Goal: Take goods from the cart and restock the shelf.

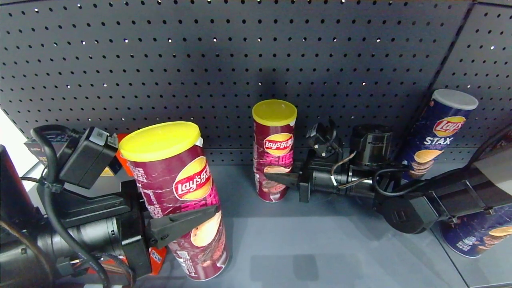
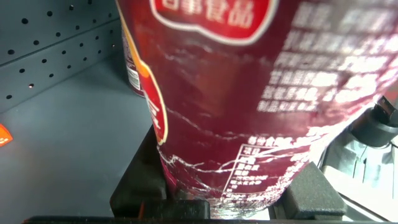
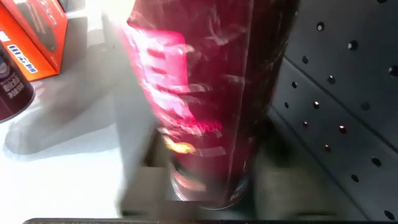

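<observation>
Left gripper (image 1: 192, 218) clamped on near maroon can (image 1: 172, 176), right gripper (image 1: 275, 177) seemingly gripping rear maroon can (image 1: 274, 138)

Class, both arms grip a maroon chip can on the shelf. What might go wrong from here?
1. The front can in the left gripper looks tilted; released so, it may topple against the orange box beside it.
2. The back can in the right gripper stands close to the pegboard; opening the fingers carelessly may tip it.
3. The right arm lies just before the blue can and may knock it when withdrawing.
</observation>
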Motion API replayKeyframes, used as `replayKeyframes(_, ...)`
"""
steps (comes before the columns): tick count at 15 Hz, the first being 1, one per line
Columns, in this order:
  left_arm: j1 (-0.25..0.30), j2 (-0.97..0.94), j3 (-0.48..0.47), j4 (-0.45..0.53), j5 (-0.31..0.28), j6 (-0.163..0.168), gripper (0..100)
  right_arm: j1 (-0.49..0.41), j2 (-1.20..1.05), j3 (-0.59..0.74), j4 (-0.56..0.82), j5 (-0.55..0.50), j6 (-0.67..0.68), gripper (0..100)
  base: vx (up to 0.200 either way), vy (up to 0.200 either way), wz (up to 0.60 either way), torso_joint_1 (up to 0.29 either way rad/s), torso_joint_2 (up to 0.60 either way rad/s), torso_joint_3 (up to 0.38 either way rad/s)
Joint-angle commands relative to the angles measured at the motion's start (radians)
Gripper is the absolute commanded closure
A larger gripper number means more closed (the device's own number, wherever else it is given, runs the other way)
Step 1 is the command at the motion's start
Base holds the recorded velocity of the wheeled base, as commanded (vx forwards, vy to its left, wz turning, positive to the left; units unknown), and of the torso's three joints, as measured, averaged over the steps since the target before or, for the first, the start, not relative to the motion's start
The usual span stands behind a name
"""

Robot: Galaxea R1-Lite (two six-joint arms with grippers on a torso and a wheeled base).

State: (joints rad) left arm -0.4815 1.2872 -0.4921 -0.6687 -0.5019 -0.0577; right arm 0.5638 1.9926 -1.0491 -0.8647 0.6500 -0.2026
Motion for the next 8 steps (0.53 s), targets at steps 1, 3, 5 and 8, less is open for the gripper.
replayKeyframes(1,0.000,0.000,0.003,0.000,0.000,-0.001,100,0.001,-0.017,0.005,0.000,0.000,-0.001,100,0.000,0.000,0.00,0.000,0.00,0.000)
replayKeyframes(3,0.000,-0.002,0.003,0.000,0.000,-0.001,100,0.002,-0.038,0.028,0.001,-0.015,-0.001,100,0.000,0.000,0.00,0.000,0.00,0.000)
replayKeyframes(5,-0.002,-0.002,0.003,0.000,0.000,-0.001,100,0.005,-0.077,0.070,0.000,-0.032,-0.001,100,0.000,0.000,0.00,0.000,0.00,0.000)
replayKeyframes(8,-0.002,-0.003,0.001,-0.002,0.000,-0.001,100,0.019,-0.149,0.139,0.000,-0.093,-0.001,100,0.000,0.000,0.00,0.000,0.00,0.000)
